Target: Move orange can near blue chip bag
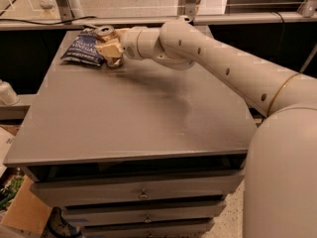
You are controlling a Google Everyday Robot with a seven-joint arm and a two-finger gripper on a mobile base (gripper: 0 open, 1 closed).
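The orange can (105,33) stands at the far left of the grey cabinet top (133,113). Its silver top shows; its body is mostly hidden by my fingers. My gripper (111,47) reaches in from the right and is opening around the can, low over the surface. The blue chip bag (80,51), dark blue with white lettering, lies flat right next to the can on its left, touching or nearly touching the gripper.
The cabinet has drawers (143,195) at the front. A metal rail (148,20) runs behind the far edge. A white object (6,93) sits on a ledge to the left, and a cardboard box (22,214) is on the floor at lower left.
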